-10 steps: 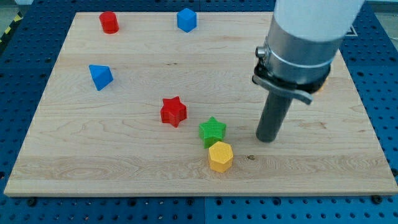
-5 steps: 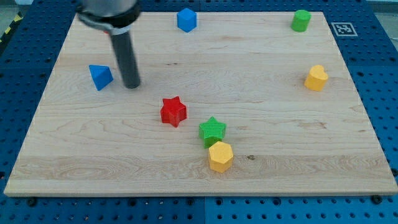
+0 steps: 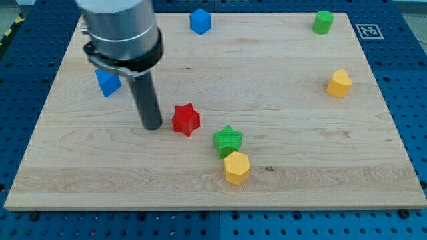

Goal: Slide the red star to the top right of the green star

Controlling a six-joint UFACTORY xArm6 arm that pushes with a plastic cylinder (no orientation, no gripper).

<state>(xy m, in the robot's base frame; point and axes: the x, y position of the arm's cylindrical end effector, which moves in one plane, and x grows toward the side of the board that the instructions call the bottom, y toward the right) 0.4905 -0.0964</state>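
So far nothing is done: the red star [image 3: 186, 119] sits mid-frame, up-left of the green star [image 3: 228, 139]. My tip [image 3: 153, 125] stands just left of it; no jaws exist, nothing held. The whole push remains.

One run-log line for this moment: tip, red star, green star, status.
tip: just left of red star, contact unclear | red star: upper left of green star, apart | green star: against yellow block | status: star not yet placed
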